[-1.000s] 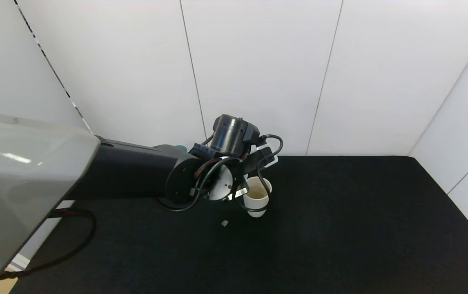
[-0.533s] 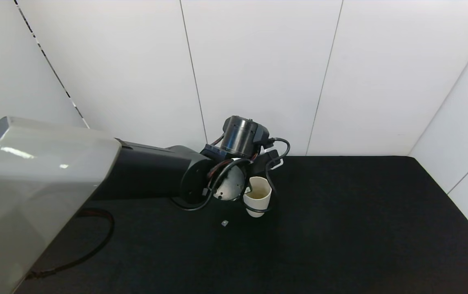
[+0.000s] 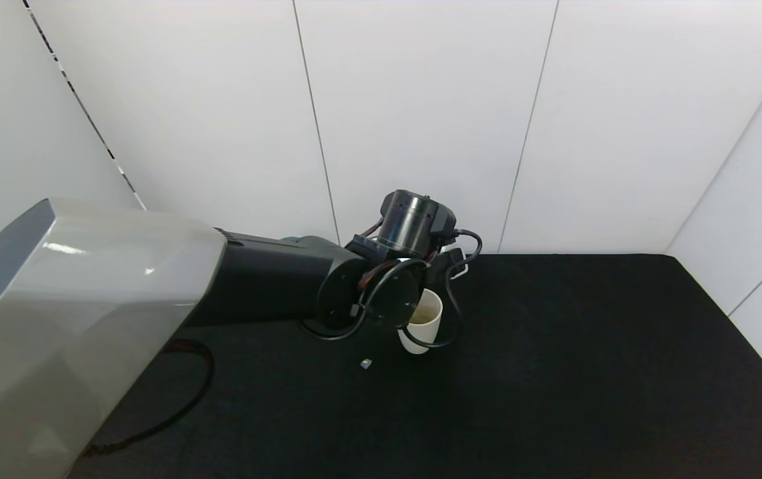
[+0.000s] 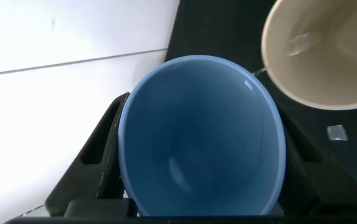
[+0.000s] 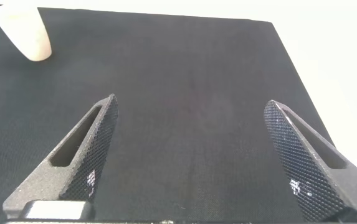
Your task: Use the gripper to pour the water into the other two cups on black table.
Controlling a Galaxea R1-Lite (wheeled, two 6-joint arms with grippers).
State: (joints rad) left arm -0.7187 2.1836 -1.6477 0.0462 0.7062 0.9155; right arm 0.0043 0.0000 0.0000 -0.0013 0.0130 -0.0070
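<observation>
Now left pincer (image 4: 197,186) nearer cream cup (image 3: 423,322), rolled further

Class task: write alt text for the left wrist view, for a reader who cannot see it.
A light blue cup, held in the left gripper, is tipped with its mouth toward the camera beside a cream cup. A thin trickle of water runs from the blue rim toward the cream cup. Both are over the black table, with a white wall behind.

text: none readable | labels/brands: none legible on any cup, arm or wall panel | numbers/signs: none | black table (image 3: 554,372): bore no print from edge to edge, in head and both wrist views
</observation>
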